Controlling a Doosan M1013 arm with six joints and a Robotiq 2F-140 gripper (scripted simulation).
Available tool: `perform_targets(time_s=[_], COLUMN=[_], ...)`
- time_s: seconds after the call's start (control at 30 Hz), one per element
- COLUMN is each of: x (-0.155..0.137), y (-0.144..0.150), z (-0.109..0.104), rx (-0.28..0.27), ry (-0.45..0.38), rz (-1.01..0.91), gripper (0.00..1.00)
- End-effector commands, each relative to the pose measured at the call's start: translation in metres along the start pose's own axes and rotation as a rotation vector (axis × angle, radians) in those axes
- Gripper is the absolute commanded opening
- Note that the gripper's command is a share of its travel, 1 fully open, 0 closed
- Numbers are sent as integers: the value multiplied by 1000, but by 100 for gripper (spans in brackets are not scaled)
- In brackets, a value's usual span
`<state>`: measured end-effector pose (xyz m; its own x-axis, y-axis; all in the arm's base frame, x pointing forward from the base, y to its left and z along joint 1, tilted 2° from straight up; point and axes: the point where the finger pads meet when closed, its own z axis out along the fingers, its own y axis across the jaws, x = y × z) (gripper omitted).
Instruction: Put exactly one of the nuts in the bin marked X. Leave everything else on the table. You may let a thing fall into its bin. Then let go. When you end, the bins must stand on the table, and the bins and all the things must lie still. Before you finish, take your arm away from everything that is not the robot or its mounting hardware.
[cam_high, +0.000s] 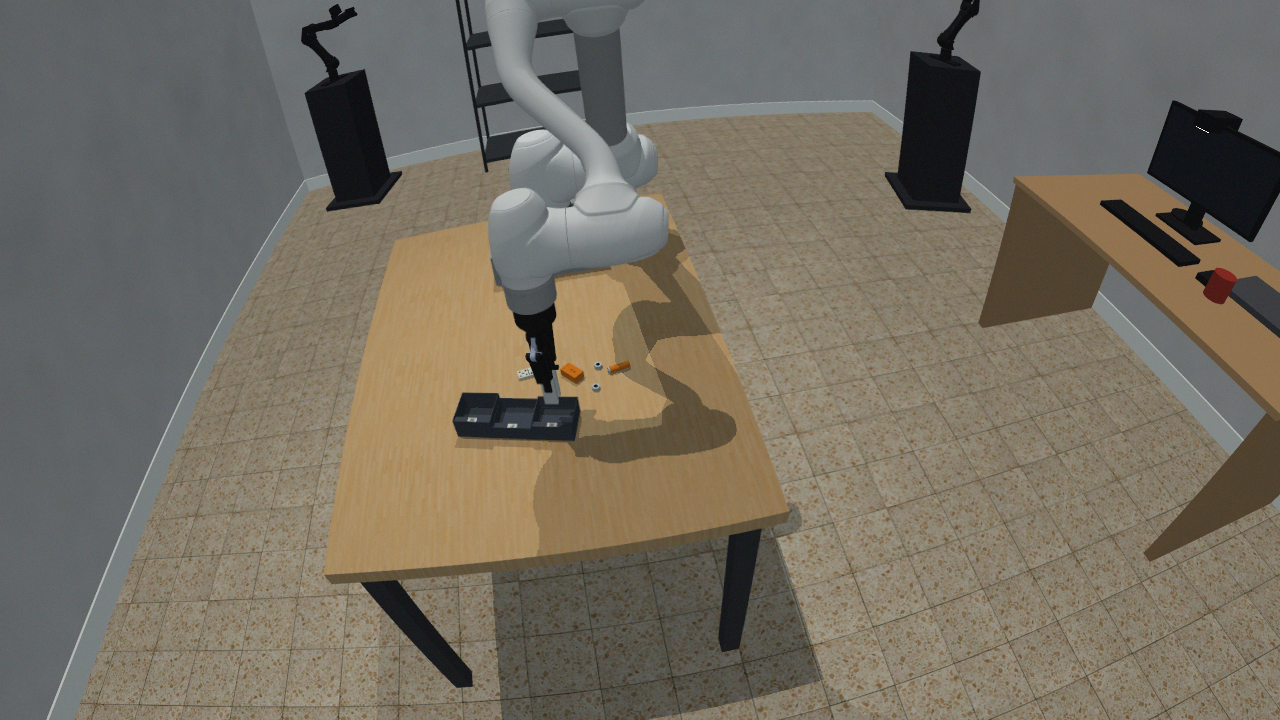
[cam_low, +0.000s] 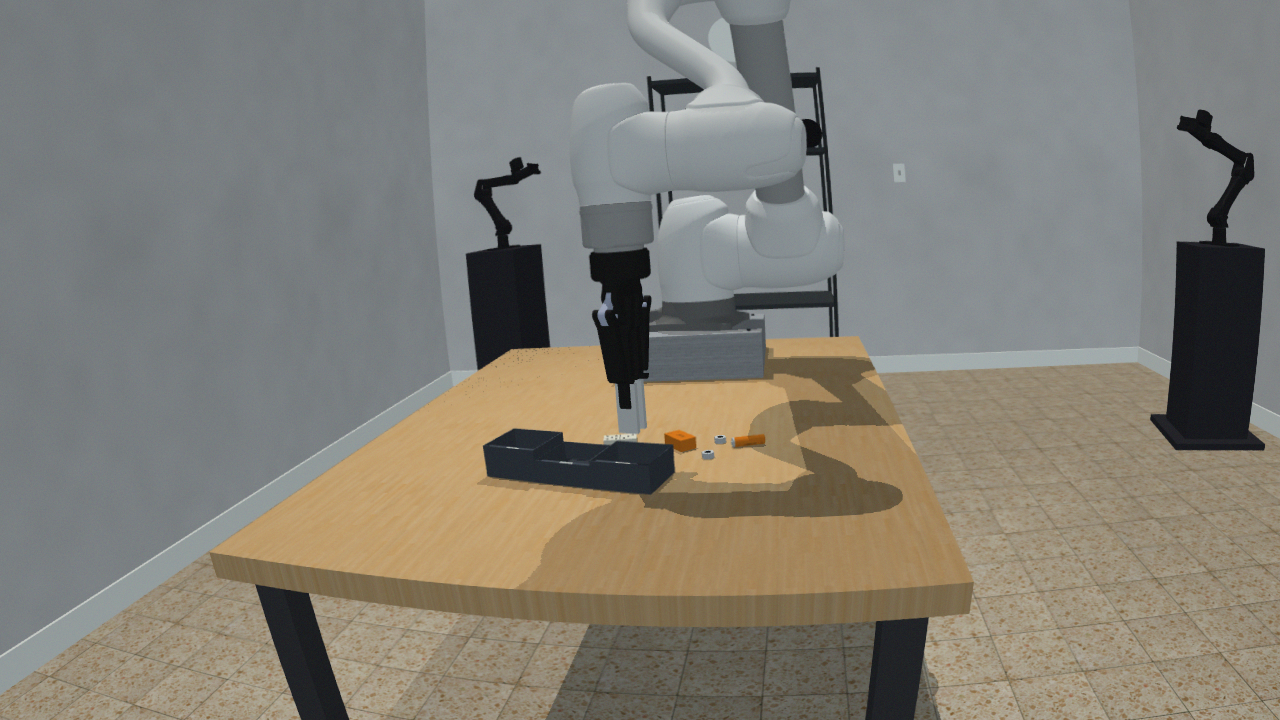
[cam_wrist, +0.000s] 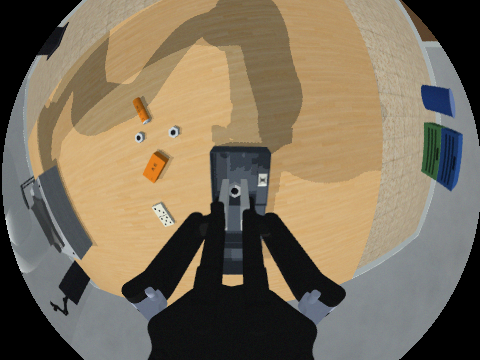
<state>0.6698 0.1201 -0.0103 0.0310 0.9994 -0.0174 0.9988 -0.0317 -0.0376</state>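
Note:
My gripper (cam_high: 547, 391) (cam_low: 631, 424) (cam_wrist: 234, 188) points straight down and is shut on a small grey nut (cam_wrist: 235, 191), which shows between the fingertips in the wrist view. It hangs just above the right-end compartment of a dark row of three bins (cam_high: 474, 428) (cam_low: 537, 470) (cam_wrist: 219, 163). Each bin has a small white label, and the right-end one bears the X. Two more nuts lie on the table right of the bins: one (cam_high: 597, 364) (cam_low: 718, 438) (cam_wrist: 174, 132) farther back, one (cam_high: 593, 385) (cam_low: 707, 454) (cam_wrist: 140, 136) nearer.
An orange block (cam_high: 572, 370) (cam_low: 680, 439) (cam_wrist: 155, 166), an orange battery (cam_high: 618, 365) (cam_low: 749, 439) (cam_wrist: 142, 110) and a white domino (cam_high: 522, 372) (cam_low: 620, 437) (cam_wrist: 162, 214) lie behind and right of the bins. The arm's grey base (cam_low: 707, 353) stands at the table's far edge.

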Motion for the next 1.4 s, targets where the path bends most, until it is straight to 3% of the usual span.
perform_targets(time_s=[0.0, 0.3, 1.37], x=[0, -1, -1], y=[0, -1, -1], z=[0, 0, 51], rx=[0, 0, 0], ry=[0, 0, 0], rz=[0, 0, 0], gripper=[7, 7, 7])
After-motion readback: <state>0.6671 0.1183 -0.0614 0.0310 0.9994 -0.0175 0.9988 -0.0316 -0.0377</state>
